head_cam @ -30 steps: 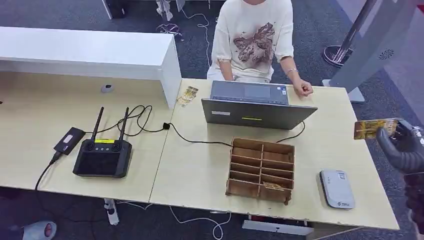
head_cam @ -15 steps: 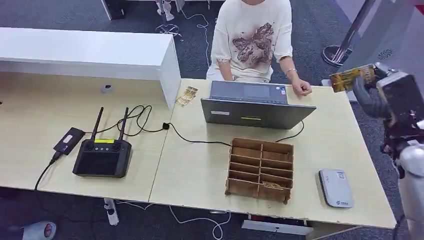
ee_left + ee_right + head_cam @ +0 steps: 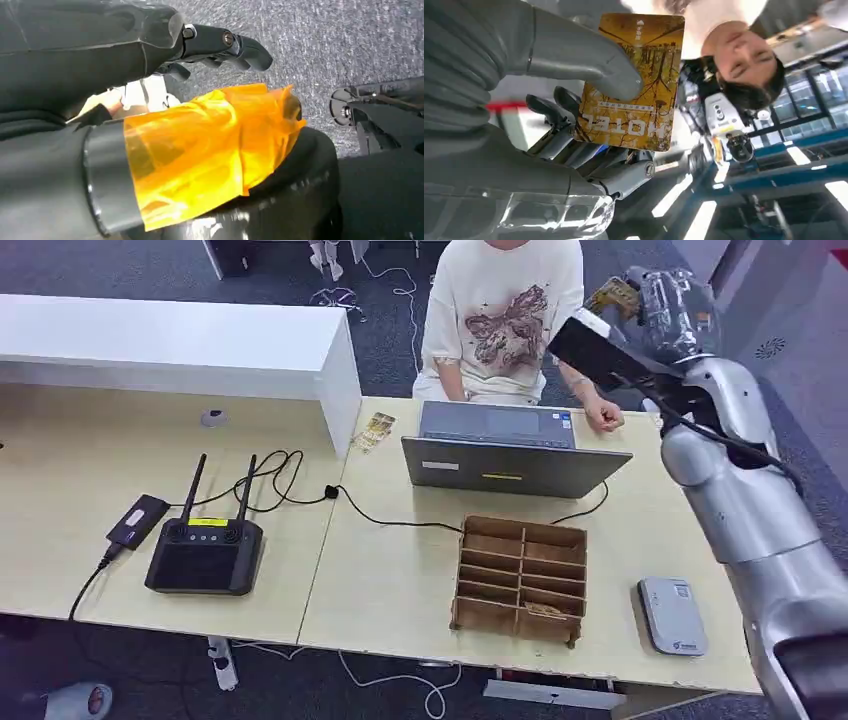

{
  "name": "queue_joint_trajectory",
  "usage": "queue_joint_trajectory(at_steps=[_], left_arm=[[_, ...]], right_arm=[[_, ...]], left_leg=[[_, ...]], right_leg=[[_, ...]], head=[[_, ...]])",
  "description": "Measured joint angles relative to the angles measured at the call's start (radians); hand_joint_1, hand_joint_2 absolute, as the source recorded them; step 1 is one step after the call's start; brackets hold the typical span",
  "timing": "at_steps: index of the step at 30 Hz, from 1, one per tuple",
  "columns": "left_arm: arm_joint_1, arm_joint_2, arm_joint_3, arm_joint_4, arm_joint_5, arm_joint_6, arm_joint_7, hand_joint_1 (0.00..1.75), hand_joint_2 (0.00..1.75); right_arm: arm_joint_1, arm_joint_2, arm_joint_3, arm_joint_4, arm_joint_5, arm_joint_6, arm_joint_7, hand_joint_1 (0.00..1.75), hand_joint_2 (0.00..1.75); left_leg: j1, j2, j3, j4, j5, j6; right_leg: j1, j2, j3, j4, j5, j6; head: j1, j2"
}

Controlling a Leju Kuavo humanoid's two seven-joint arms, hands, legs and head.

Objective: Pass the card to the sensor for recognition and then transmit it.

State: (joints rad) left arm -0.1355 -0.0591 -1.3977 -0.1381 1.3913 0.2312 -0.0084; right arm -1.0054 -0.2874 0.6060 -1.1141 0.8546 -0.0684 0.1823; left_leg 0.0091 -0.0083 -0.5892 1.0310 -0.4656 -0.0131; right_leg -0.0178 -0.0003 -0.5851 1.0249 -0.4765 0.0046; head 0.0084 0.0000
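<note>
One yellow hotel card [image 3: 631,80] sits pinched between thumb and fingers of the right hand [image 3: 655,300], raised high beside the seated person [image 3: 505,315]. Such a thin pinch could slip, I judge, dropping it short of their reach. The left hand [image 3: 220,45] hangs with fingers curled, holding nothing.

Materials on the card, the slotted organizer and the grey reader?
Card: looks like glossy printed plastic, with a flat, stiff edge in the right hand.
Slotted organizer: seemingly thin unfinished wood or plywood; brown, matte, with slotted dividers.
Reader: probably smooth moulded plastic, light grey with rounded corners.
</note>
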Motion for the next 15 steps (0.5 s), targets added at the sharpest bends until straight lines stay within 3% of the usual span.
queue_joint_trajectory(at_steps=[8, 15], left_arm=[[-0.009, -0.001, 0.000, 0.000, -0.020, -0.008, 0.013, 0.00, 0.00], [-0.011, -0.003, 0.000, 0.000, -0.010, -0.008, 0.016, 0.00, 0.00]], right_arm=[[-0.127, 0.121, 0.138, 0.256, 0.134, 0.065, -0.006, 1.75, 1.75], [-0.155, 0.162, 0.171, 0.404, 0.173, 0.057, 0.007, 1.75, 1.75]], left_leg=[[0.000, -0.003, -0.001, 0.000, 0.002, 0.000], [0.000, -0.003, -0.001, 0.000, 0.001, 0.000]], right_leg=[[0.000, -0.004, 0.000, 0.000, 0.000, 0.000], [0.000, -0.004, 0.000, -0.001, 0.000, 0.000]], head=[[0.000, 0.000], [0.000, 0.000]])
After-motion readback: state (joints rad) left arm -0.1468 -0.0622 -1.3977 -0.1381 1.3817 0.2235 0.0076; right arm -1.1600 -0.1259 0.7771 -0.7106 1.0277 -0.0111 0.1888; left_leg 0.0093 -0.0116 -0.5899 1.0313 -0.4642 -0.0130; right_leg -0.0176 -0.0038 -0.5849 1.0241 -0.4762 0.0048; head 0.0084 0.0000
